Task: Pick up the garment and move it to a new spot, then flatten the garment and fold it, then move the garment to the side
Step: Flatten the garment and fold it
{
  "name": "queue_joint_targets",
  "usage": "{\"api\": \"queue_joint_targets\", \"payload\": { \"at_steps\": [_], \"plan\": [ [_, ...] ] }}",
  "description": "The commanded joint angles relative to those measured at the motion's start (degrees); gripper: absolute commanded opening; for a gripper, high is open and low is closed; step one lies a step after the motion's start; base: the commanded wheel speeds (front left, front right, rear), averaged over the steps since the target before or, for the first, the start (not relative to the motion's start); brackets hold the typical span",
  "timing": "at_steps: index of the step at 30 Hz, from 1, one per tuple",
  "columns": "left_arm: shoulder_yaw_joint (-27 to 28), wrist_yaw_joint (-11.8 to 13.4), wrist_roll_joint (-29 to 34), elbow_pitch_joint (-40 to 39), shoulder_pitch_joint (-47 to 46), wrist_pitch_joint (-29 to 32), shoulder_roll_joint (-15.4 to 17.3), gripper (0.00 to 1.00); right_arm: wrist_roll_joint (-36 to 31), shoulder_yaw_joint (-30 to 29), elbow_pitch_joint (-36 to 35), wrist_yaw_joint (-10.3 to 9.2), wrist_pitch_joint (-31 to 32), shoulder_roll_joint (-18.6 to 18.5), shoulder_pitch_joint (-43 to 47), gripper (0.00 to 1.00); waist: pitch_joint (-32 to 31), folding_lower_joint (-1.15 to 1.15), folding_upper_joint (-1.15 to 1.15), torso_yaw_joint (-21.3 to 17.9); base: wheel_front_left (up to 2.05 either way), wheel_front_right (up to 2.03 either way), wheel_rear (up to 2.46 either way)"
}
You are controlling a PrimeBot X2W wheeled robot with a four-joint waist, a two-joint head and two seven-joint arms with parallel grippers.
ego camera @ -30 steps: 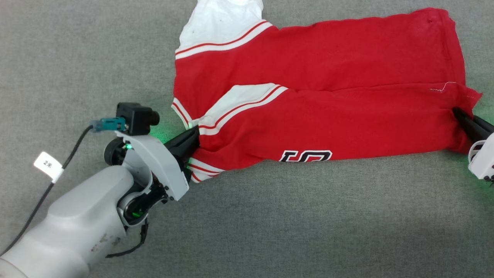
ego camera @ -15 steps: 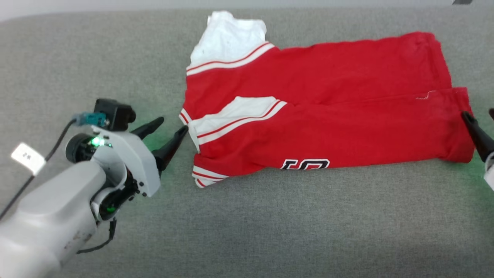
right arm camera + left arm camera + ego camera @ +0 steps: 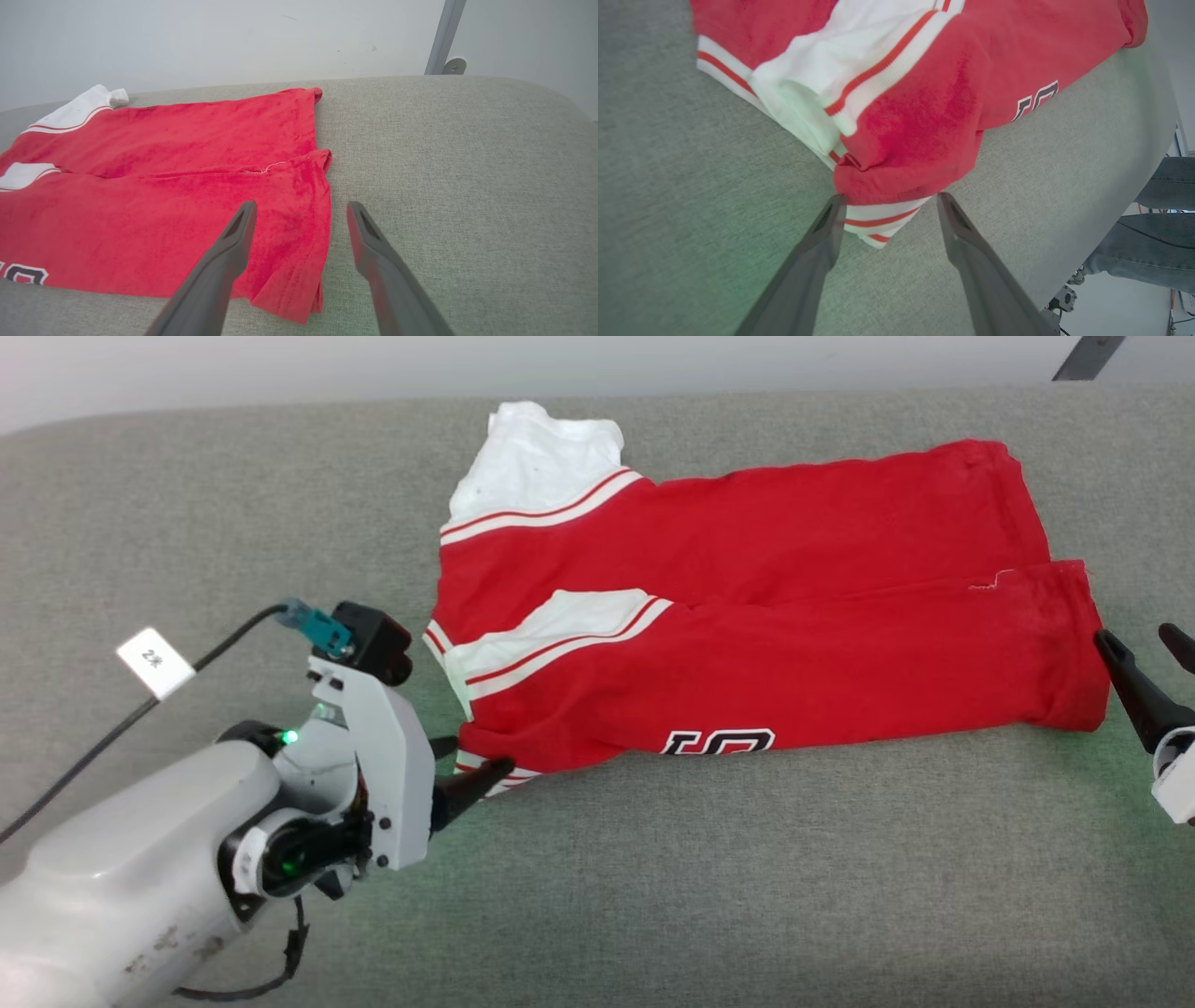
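Grey fabric covers the desk [image 3: 653, 915], on which the garment [image 3: 747, 616] is laid folded lengthwise, nearer the far edge, with its white sleeves toward the left edge and its hem toward the right. The left hand [image 3: 481, 754] is spread open with nothing gripped, its fingers set either side of the striped trim at the garment's near-left corner. The right hand [image 3: 1132, 633] is likewise spread open and empty, just off the hem. Should only the top layer be pinched at either end, the fold could be dragged open or skewed.
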Motion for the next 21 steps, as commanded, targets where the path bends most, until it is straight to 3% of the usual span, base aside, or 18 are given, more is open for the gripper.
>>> {"api": "queue_joint_targets", "payload": {
  "at_steps": [1, 3, 10, 11, 13, 14, 15, 16, 21],
  "plan": [
    [-0.1, 0.1, -1.1, 0.5, 0.4, 0.8, -0.5, 1.00, -0.4, -0.6, -0.5, -0.09, 0.2, 0.4, 0.5, 1.00, 0.6, 0.00, 0.00, -0.6, 0.00, 0.00, 0.00],
    [0.0, 0.2, -1.4, 2.1, 0.6, 0.8, -1.0, 1.00, -0.6, -1.1, -0.8, -0.09, 0.4, 0.8, 0.4, 1.00, 1.2, 0.00, 0.00, -1.1, 0.00, 0.00, 0.00],
    [0.1, -2.9, -4.8, 9.9, 2.9, 2.4, -4.1, 1.00, -1.5, -2.1, -1.7, -0.09, 0.9, 1.7, -0.4, 1.00, 2.6, 0.00, 0.00, -2.8, 0.00, 0.00, 0.00],
    [0.1, -3.6, -5.3, 10.8, 3.2, 2.5, -4.5, 0.91, -1.5, -2.2, -1.8, -0.09, 0.9, 1.8, -0.4, 1.00, 2.7, 0.00, 0.00, -2.9, 0.00, 0.00, 0.00],
    [0.3, -5.0, -6.0, 12.1, 3.7, 2.5, -5.3, 0.41, -1.7, -2.4, -1.9, -0.09, 1.3, 1.9, -0.4, 1.00, 2.8, 0.00, 0.00, -3.1, 0.00, 0.00, 0.00],
    [0.3, -5.0, -6.0, 12.1, 3.7, 2.5, -5.3, 0.41, -1.7, -2.4, -1.9, -0.09, 1.3, 1.9, -0.4, 1.00, 2.8, 0.00, 0.00, -3.1, 0.00, 0.00, 0.00],
    [0.3, -5.7, -6.3, 12.6, 3.9, 2.7, -5.6, 0.09, -1.9, -2.1, -2.0, -0.09, 1.6, 1.7, -0.4, 1.00, 2.8, 0.00, 0.00, -3.2, 0.00, 0.00, 0.00],
    [0.4, -6.3, -6.6, 13.0, 4.0, 2.8, -5.8, 0.00, -2.0, -1.7, -2.3, -0.09, 2.2, 1.5, -0.5, 1.00, 2.9, 0.00, 0.00, -3.2, 0.00, 0.00, 0.00],
    [0.7, -7.9, -6.4, 14.1, 3.7, 2.1, -6.3, 0.00, -2.8, 2.1, -3.9, -0.09, 8.8, -0.8, -2.0, 1.00, 3.3, 0.00, 0.00, -3.1, 0.00, 0.00, 0.00]
  ]
}}
